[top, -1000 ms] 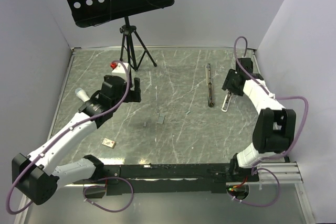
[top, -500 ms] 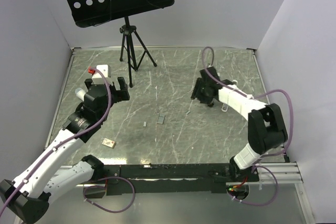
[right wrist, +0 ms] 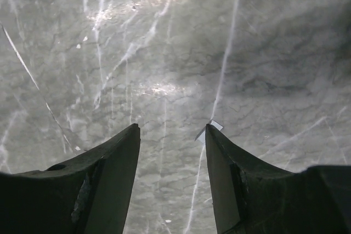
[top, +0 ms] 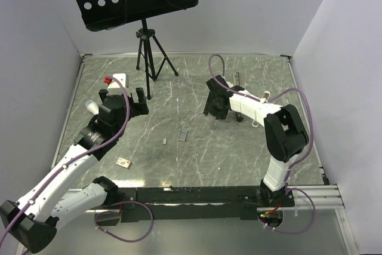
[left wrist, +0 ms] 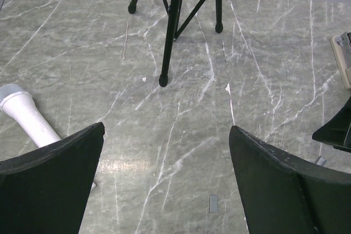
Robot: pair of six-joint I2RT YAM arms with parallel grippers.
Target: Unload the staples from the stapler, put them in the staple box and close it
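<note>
Right hand (right wrist: 173, 130) moves left off stapler (top: 237, 80), half-open, empty, over loose staple (right wrist: 210, 129): pickup likely next. Left hand (left wrist: 166, 130) wide open, empty.

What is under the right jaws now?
Marble tabletop, with one small staple strip beside one fingertip, part of it hidden by that finger. In the top view the right jaws don't cover the strip.
</note>
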